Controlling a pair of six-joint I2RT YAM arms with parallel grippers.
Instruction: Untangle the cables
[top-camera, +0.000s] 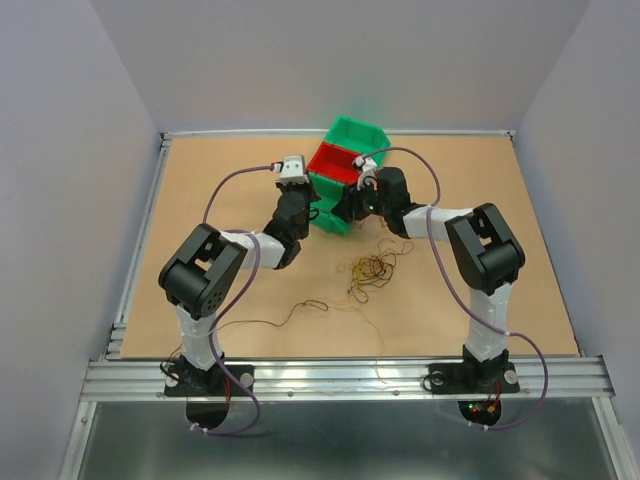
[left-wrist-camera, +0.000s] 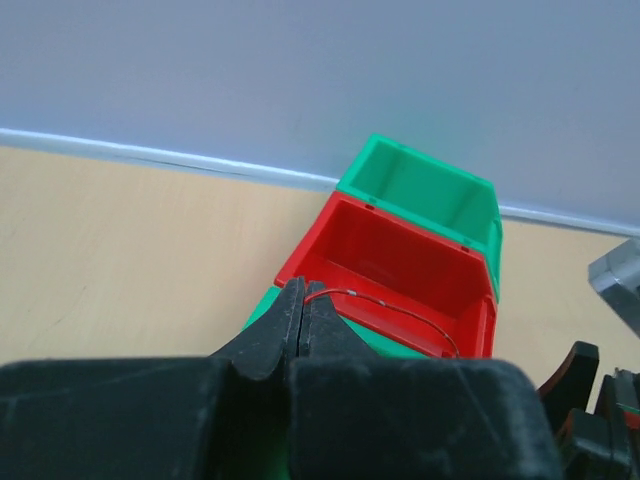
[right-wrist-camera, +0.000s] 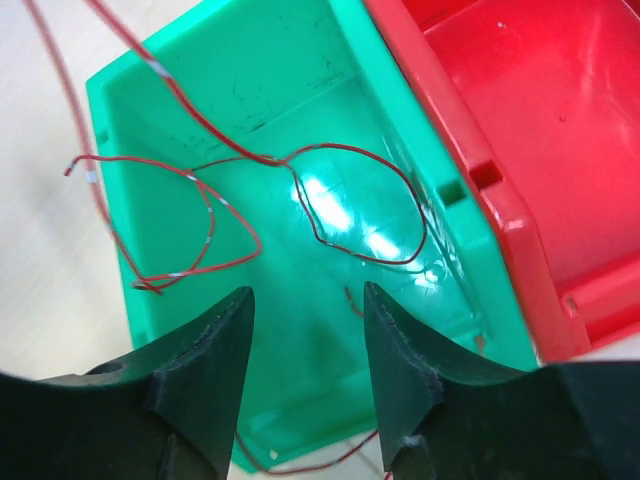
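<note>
A thin red wire (left-wrist-camera: 400, 305) is pinched in my left gripper (left-wrist-camera: 303, 292), which is shut on it just in front of the red bin (left-wrist-camera: 400, 255); the wire arcs right over that bin's front wall. My right gripper (right-wrist-camera: 305, 305) is open and empty over the front green bin (right-wrist-camera: 300, 350), where a red wire (right-wrist-camera: 300, 165) lies in loops and trails out over the rim. In the top view both grippers, left (top-camera: 316, 212) and right (top-camera: 347, 208), meet at the bins. A clump of thin brown and yellowish cables (top-camera: 372, 270) lies on the table (top-camera: 442, 300).
A red bin (top-camera: 335, 162) sits between a back green bin (top-camera: 360, 133) and a front green bin (top-camera: 328, 222) at the table's far middle. A loose curly strand (top-camera: 300, 312) runs toward the near edge. The table has a raised metal rim (top-camera: 140, 240).
</note>
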